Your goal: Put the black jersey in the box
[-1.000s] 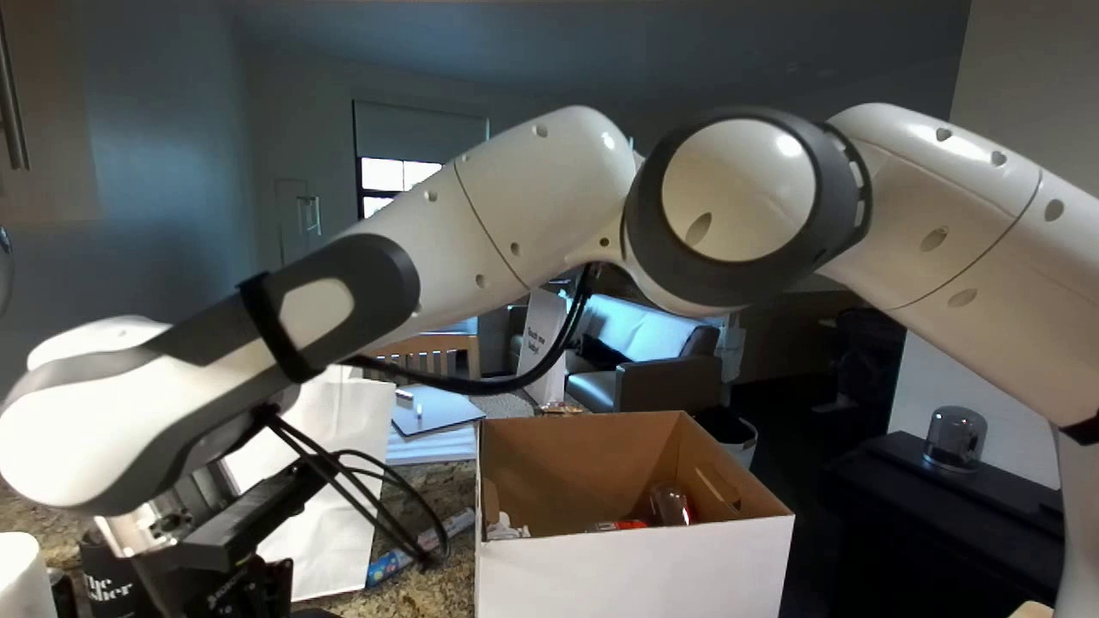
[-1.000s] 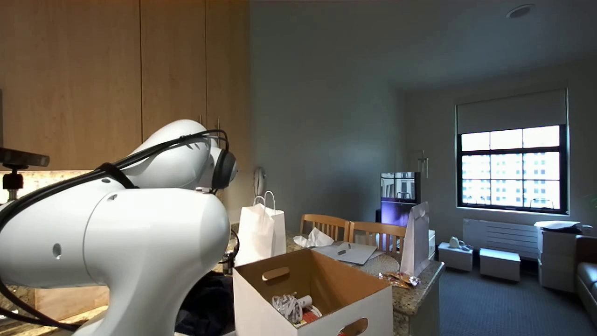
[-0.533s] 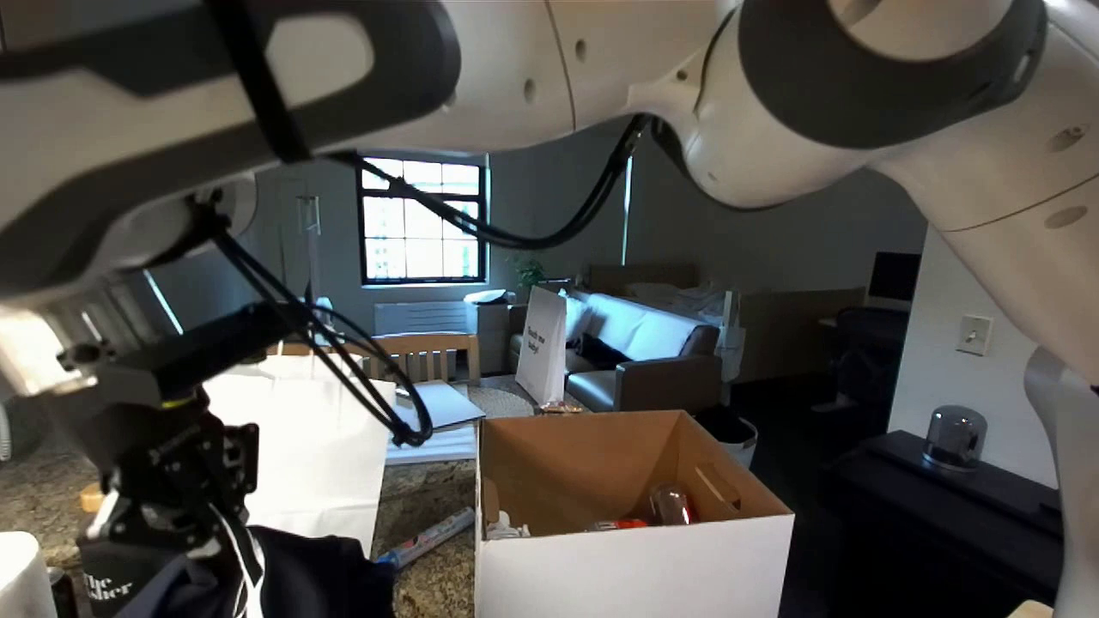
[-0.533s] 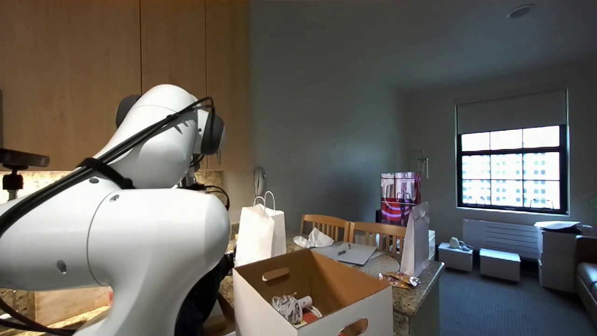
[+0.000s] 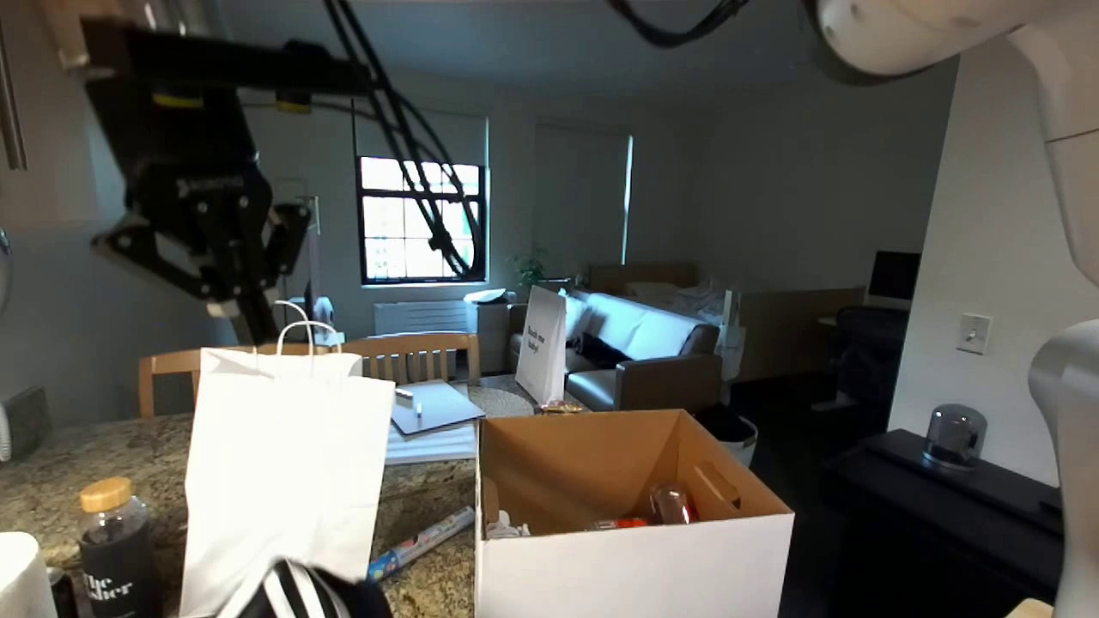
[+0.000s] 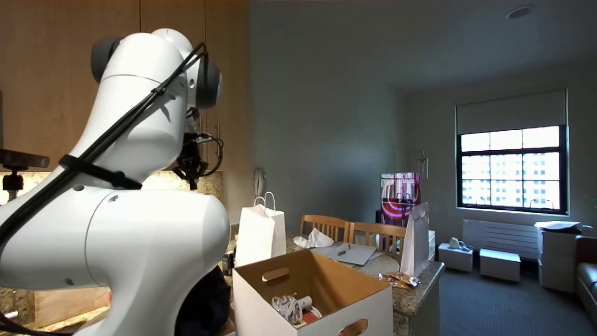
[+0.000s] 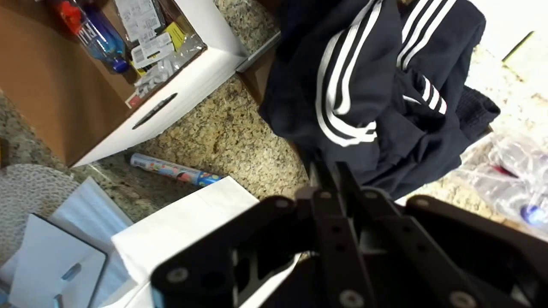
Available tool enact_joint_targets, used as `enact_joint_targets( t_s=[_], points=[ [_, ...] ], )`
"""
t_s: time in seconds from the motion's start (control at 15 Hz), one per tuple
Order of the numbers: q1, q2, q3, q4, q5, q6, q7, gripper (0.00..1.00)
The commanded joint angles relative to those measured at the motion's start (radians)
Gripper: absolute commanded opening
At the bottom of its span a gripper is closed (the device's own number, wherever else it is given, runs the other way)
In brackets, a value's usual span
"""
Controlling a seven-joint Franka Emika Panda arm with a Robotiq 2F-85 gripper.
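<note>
The black jersey lies bunched on the counter in the wrist view (image 7: 387, 111), with white stripes along it. Only its top shows at the bottom of an exterior view (image 5: 356, 594); in an exterior view (image 6: 205, 305) it is partly behind the arm. The box, brown inside and white outside, stands open beside it (image 5: 635, 575), also in the wrist view (image 7: 192, 92). My gripper (image 5: 258, 326) is high above the jersey, to one side of the paper bag. Its fingers (image 7: 329, 173) are nearly together with only a thin gap and hold no fabric.
A white paper bag with handles (image 5: 288, 463) stands beside the box, to one side of the gripper. A printed tube (image 5: 421, 542) lies between them. A black bottle with a wooden lid (image 5: 112, 549) stands at the left. The box holds a plastic bottle (image 7: 96, 34) and white packaging.
The gripper was low at the jersey, then rose with dark fabric at its fingers. Now it is much higher and apart from the jersey, which has dropped lower. The box has not moved.
</note>
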Motion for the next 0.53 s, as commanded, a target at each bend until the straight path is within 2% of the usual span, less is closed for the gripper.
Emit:
enact_joint_targets(
  t_s=[0.0, 0.07, 0.13, 0.2, 0.33, 0.4, 0.47],
  points=[
    [-0.049, -0.219, -0.022, -0.138, 0.065, 0.016, 0.112, 0.08],
    [-0.062, -0.271, -0.033, -0.159, 0.079, 0.026, 0.133, 0.08],
    [-0.072, -0.314, -0.042, -0.170, 0.070, -0.018, 0.098, 0.08],
    [-0.091, -0.354, -0.054, -0.194, 0.080, -0.076, 0.004, 0.08],
    [-0.121, -0.429, -0.089, -0.307, 0.116, -0.115, -0.144, 0.07],
    [-0.186, -0.440, -0.045, -0.348, 0.118, -0.120, -0.194, 0.07],
    [-0.207, -0.446, -0.041, -0.402, 0.132, -0.085, -0.256, 0.32]
  ],
)
